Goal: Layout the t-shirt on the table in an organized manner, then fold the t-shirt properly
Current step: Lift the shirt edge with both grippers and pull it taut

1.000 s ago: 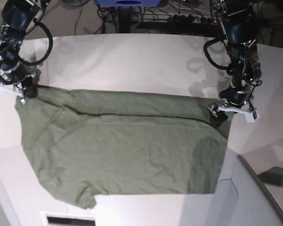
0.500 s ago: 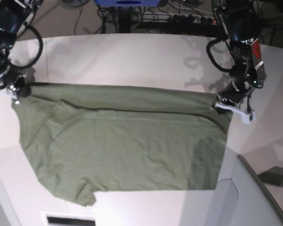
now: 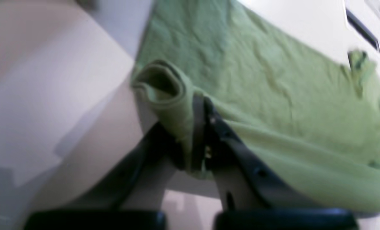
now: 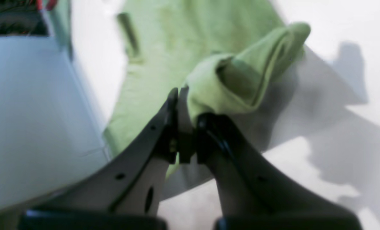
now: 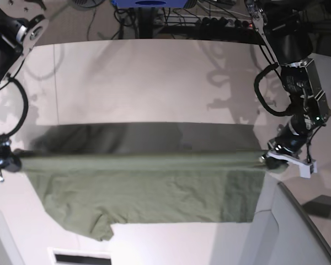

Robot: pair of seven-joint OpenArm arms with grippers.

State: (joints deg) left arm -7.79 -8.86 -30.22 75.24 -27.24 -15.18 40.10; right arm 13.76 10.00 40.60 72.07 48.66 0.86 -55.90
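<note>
Since the earlier frame both arms have drawn the t-shirt [image 5: 143, 182]'s far edge toward its near hem. The left gripper [image 3: 198, 127] and right gripper [image 4: 185, 123] pinch corners; the limp cloth probably sags over the table [image 5: 143, 77].

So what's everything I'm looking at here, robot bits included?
t-shirt: one, olive green, far edge lifted taut between both grippers, near part lying on the table
table: one, white, under the shirt
cables: several, dark, on the floor beyond the table
left gripper: one, black, shut on the shirt's corner at the base view's right
right gripper: one, black, shut on the opposite corner at the base view's left
</note>
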